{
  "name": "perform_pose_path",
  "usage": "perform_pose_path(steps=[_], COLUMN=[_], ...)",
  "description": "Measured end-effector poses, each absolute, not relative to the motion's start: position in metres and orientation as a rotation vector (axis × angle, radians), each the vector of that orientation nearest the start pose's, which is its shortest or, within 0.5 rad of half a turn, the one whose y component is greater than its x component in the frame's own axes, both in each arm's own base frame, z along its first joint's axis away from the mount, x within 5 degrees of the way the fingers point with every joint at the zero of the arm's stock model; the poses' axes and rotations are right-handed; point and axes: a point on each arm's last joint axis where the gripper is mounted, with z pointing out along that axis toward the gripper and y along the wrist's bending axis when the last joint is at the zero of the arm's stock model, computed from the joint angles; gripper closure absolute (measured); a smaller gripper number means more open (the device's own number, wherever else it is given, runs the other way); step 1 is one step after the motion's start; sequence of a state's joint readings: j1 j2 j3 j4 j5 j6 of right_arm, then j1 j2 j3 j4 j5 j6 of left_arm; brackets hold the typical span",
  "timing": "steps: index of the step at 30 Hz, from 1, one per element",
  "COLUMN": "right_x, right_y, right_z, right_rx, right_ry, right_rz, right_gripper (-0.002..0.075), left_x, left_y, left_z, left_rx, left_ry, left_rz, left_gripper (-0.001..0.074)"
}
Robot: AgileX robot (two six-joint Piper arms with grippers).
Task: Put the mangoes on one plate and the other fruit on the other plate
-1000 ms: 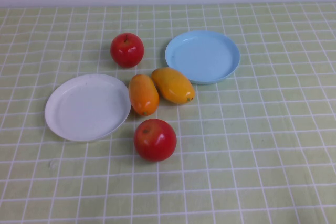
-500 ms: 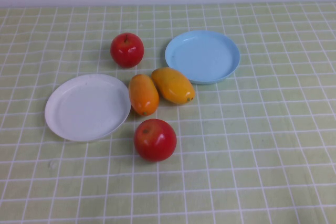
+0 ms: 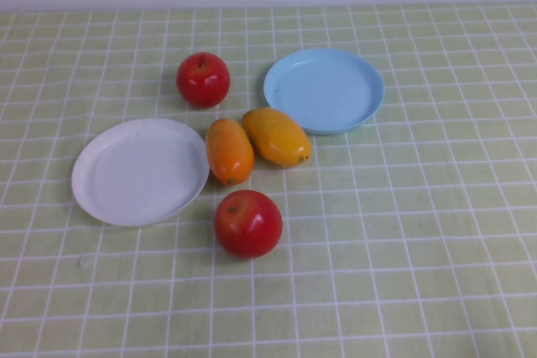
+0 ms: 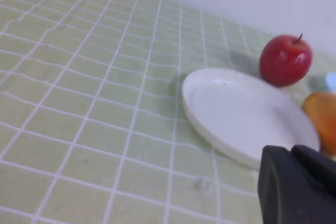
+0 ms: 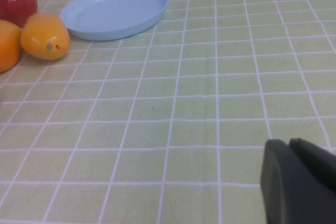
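High view overhead; wrist views low, sharing plates.

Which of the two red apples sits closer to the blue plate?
The far apple, just left of the light blue plate. The near apple lies closer to the robot, in front of the two mangoes and by the white plate.
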State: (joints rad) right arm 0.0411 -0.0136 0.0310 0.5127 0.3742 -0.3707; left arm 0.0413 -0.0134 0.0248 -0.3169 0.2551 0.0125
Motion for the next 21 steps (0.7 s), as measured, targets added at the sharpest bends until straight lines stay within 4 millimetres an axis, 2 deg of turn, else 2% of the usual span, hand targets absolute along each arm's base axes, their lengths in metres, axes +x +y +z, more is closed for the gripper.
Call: perform_pose_path(steps=[5, 13, 16, 21], right_x=[0.051, 0.051, 0.051, 0.051], right_y=[0.018, 0.018, 0.018, 0.018], right_z=[0.174, 0.174, 0.174, 0.174], right_rx=[-0.062, -0.062, -0.062, -0.062], right_ry=[1.834, 1.834, 1.834, 1.834], right_rz=[0.273, 0.273, 0.273, 0.273], right_gripper=[0.0742, 0.0742, 0.0742, 0.0742], left_x=[0.056, 0.056, 0.053, 0.06], left_y=[-0.006, -0.003, -0.007, -0.017], left_z=[0.191, 0.202, 0.219, 0.265], left_rx=[-0.432, -0.479, -0.42, -0.24], left_ry=[1.62, 1.515, 1.536, 1.707], left_rz=[-0.477, -0.504, -0.512, -0.464], left_gripper=[0.0737, 0.0737, 0.0737, 0.0737])
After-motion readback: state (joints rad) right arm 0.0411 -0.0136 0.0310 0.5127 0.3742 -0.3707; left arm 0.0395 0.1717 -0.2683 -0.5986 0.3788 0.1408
